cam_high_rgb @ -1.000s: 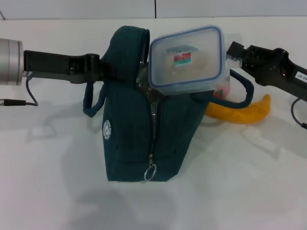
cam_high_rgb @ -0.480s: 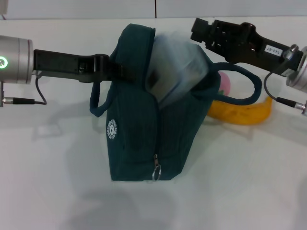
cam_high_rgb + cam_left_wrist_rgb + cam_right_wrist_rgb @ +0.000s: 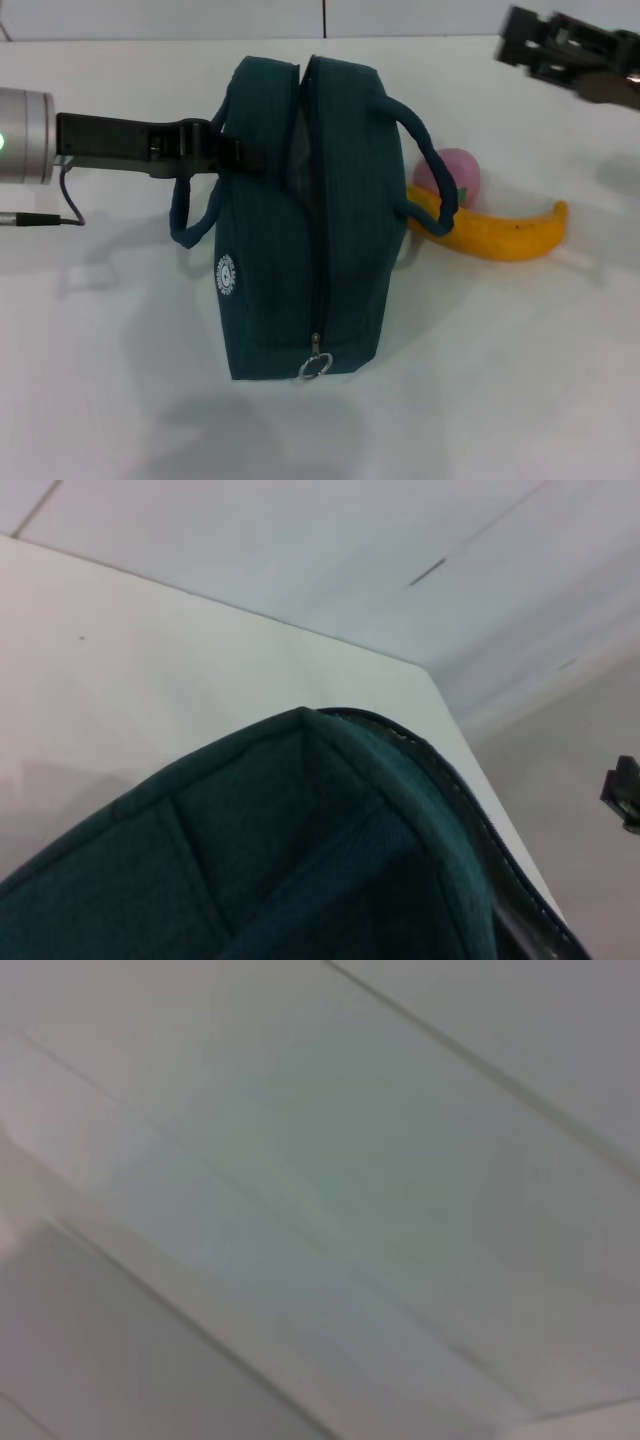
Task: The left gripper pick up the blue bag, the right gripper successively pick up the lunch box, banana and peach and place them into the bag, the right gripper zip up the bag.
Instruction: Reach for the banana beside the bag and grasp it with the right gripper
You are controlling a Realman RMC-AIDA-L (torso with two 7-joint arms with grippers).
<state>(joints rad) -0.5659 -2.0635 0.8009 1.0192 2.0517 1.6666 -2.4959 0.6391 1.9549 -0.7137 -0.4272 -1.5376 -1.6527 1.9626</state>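
Note:
The blue bag [image 3: 300,250] stands upright mid-table, its top slit open, its zipper ring pull [image 3: 314,367] at the near end. My left gripper [image 3: 228,150] reaches in from the left and is shut on the bag's left upper edge by the handle. In the left wrist view the bag's teal fabric [image 3: 300,850] fills the lower part of the picture. The lunch box is out of sight. Right of the bag lies the banana [image 3: 505,236] with the peach [image 3: 458,174] behind it, partly behind the bag's right handle. My right gripper [image 3: 518,40] hovers at the far right, away from all of these.
The white table [image 3: 520,380] stretches around the bag, with bare surface in front and to the right. A pale wall edge runs along the back. The right wrist view shows only blurred pale surfaces.
The lunch box, held over the bag's opening a second ago, tipped in and is gone from sight. My right gripper rose and pulled back to the far right. The bag's top has narrowed.

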